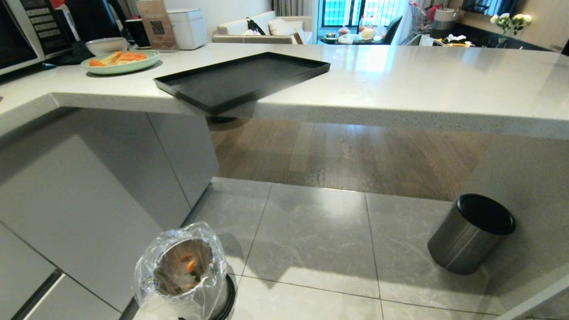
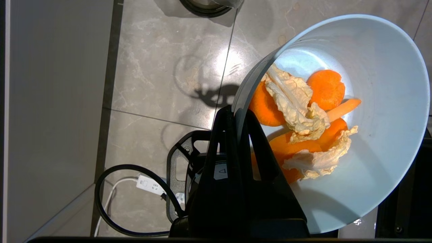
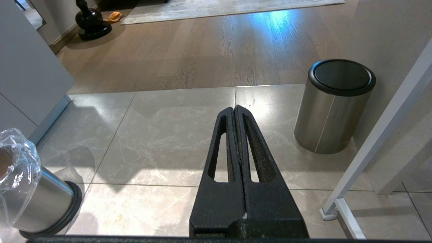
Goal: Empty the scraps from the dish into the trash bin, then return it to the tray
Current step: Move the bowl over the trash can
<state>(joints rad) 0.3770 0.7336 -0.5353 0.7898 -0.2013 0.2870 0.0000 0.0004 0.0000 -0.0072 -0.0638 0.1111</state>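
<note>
left gripper (image 2: 238, 116) is clamped tight on the near rim of the dish (image 2: 371, 135), which hangs roughly upright off the floor with the scraps (image 2: 303, 128) piled inside. trash bin (image 2: 209, 5) is only just peeking in, past the fingertips and off to the bowl's closed side, so i'd guess it needs carrying over first. right gripper (image 3: 235, 111) hangs closed and empty over the floor. tray (image 1: 240, 80) waits up on the counter.

No readable text anywhere. Only marks: a QR code on the brown card (image 1: 156, 24) at the worktop's (image 1: 400, 84) back, unreadable microwave (image 1: 26, 31) keypad labels, a small triangle symbol on the left end effector (image 2: 236, 114) mount.
</note>
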